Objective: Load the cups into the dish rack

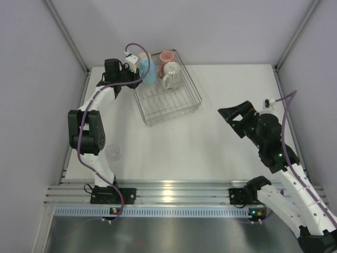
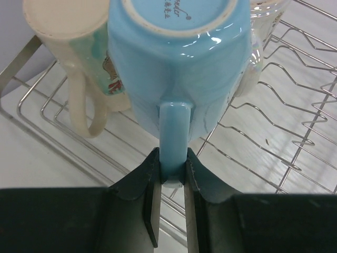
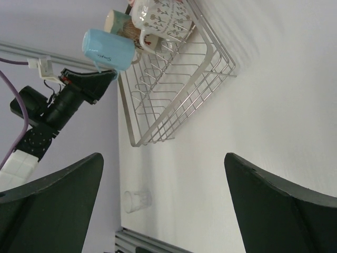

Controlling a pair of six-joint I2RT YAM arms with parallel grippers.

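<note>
Left gripper [image 2: 172, 164] is closed on the handle of the light blue cup [image 2: 176, 58], with the jaws pinching the flat handle strap from both sides. The cup base faces the wrist camera and the mouth points away toward the wire. The handle grip probably lets the cup go in tipped or upside down to drain, with the fingers kept outside the rack.

In the top view the blue cup sits upper centre-left, at the upper-left corner of the dish rack [image 1: 168, 103], directly beyond the fingertips. Can't tell if it rests on the wire yet.

A cream-tan mug [image 2: 68, 47] is just left of it in the left wrist view, inside the rack. A white patterned mug [image 1: 171, 78] and a pink cup [image 1: 167, 56] are also at the rack's upper end. They are likely bunched there to leave the lower rows free.

Right gripper [image 1: 234, 113] has its jaws spread wide and holds nothing. It is at middle right, well apart from the rack.

A clear glass tumbler [image 1: 113, 153] stands on the table [image 1: 210, 147] at lower left, near the left arm and outside the rack, so it is not yet loaded.
</note>
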